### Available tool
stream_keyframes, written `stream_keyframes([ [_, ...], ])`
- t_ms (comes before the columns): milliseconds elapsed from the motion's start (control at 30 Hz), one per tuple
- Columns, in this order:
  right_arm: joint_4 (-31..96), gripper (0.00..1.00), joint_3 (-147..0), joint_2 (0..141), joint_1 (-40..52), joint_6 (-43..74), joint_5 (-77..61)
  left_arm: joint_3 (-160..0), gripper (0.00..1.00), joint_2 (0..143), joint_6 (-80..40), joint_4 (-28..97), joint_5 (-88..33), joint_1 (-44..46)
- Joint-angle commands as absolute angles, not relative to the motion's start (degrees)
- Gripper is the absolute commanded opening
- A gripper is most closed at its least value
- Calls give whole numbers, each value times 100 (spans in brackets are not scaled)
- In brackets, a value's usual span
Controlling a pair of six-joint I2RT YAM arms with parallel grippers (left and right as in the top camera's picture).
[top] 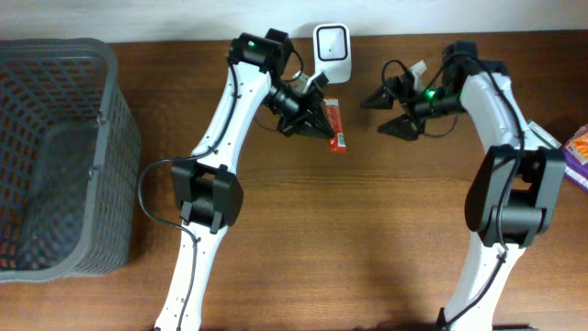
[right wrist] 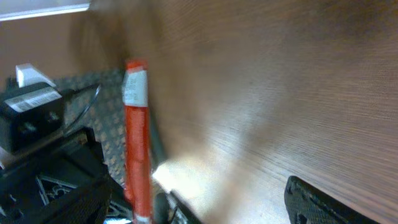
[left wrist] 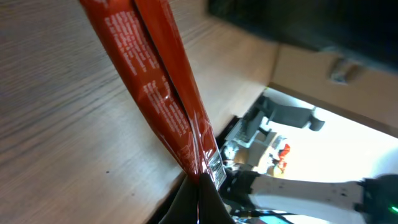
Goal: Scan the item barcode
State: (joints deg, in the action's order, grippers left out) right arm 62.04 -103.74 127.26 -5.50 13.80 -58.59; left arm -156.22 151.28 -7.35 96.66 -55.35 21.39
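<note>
The item is a long red snack packet with white print, and my left gripper is shut on it just below the white barcode scanner at the table's back edge. In the left wrist view the packet runs up from the closed fingertips, a small white label near the pinch. My right gripper stands open to the right of the packet, its tips pointing at it and not touching. In the blurred right wrist view the packet stands upright at left, beyond the spread fingers.
A large grey mesh basket fills the table's left side. A purple and orange package lies at the right edge, behind the right arm. Both arms reach toward the back middle of the wooden table.
</note>
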Motion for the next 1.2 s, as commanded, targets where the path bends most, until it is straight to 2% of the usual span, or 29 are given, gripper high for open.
stream_keyframes([
  [0, 5841, 80, -9734, 12798, -526, 1247, -7317, -15603, 0, 14964, -593, 9675, -6160, 2095],
  [133, 4471, 80, -9045, 12801, -333, 1885, -8558, -15603, 0, 14967, -510, 9675, -6678, 2086],
  [267, 3715, 79, -9015, 12801, -231, 2775, -8726, -15603, 0, 14967, -506, 9675, -6923, 2086],
  [333, 3634, 75, -9015, 12801, -226, 2928, -8724, -15603, 0, 14967, -508, 9675, -6932, 2086],
  [400, 3634, 64, -9015, 12801, -226, 2950, -8685, -15603, 0, 14964, -510, 9675, -6934, 2086],
  [533, 3636, 64, -9015, 12801, -226, 3013, -8468, -15603, 0, 14967, -510, 9675, -6971, 2086],
  [600, 3610, 64, -9015, 12801, -226, 3548, -7686, -15603, 0, 14967, -513, 9675, -7223, 2082],
  [633, 3607, 65, -9015, 12801, -226, 3789, -7282, -15603, 0, 14967, -513, 9675, -7404, 2080],
  [700, 3577, 78, -9015, 12801, -228, 4130, -6318, -15603, 0, 14964, -515, 9675, -7443, 2082],
  [733, 3579, 81, -9015, 12801, -233, 4145, -6163, -15603, 0, 14967, -515, 9675, -7443, 2080],
  [800, 3625, 85, -9015, 12801, -239, 4257, -6165, -15603, 0, 14967, -515, 9675, -7441, 2080],
  [833, 3664, 93, -9015, 12801, -274, 4335, -6163, -15603, 0, 14964, -513, 9673, -7441, 2080],
  [900, 3767, 99, -9015, 12801, -449, 4405, -6390, -15603, 0, 14967, -510, 9673, -7518, 2025],
  [1000, 3734, 100, -9015, 12801, -567, 4405, -7625, -15603, 0, 14967, -508, 9467, -8169, 1931],
  [1033, 3721, 95, -9015, 12801, -515, 4405, -7723, -15605, 0, 14967, -508, 9262, -8606, 1931],
  [1167, 3079, 92, -9017, 12798, -215, 4873, -8495, -15605, 0, 14967, -508, 9181, -8726, 1944],
])
